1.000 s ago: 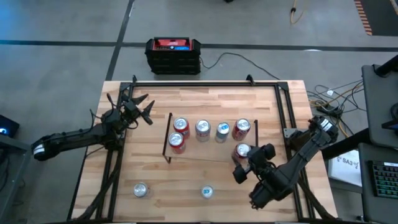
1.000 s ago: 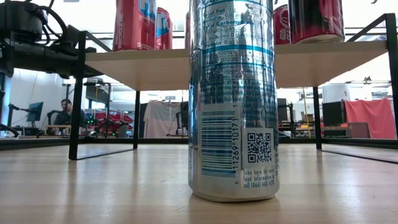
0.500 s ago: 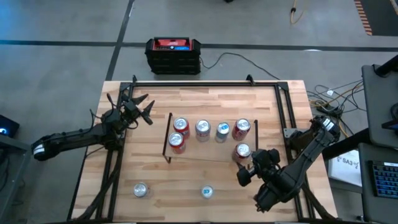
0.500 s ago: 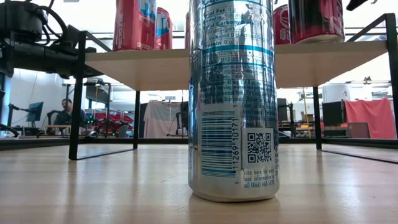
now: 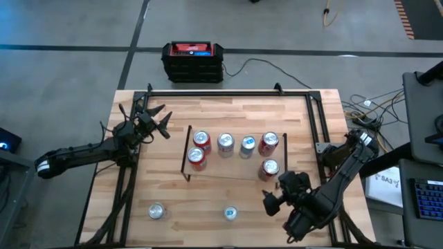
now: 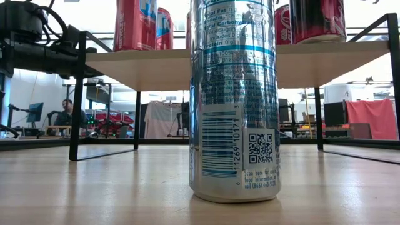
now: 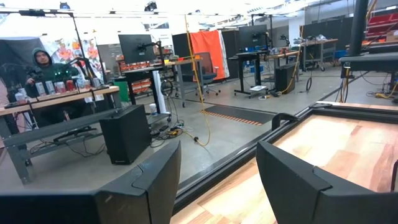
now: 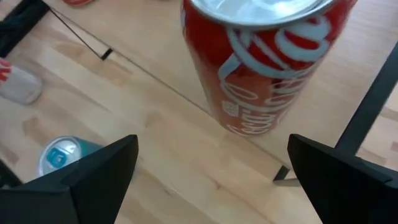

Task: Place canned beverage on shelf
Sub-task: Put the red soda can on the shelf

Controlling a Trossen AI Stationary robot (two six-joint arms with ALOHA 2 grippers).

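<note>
Red can stands on the shelf; right gripper, jaws spread and empty, next needs a bench can.

We are seeing the shelf, a low light-wood board on thin black legs, carrying six upright cans. The red can is standing free at the shelf's right front corner; two more cans are waiting in front of the shelf.

Tops of 2 red cans and blue-silver can, cut off in low view.
</note>
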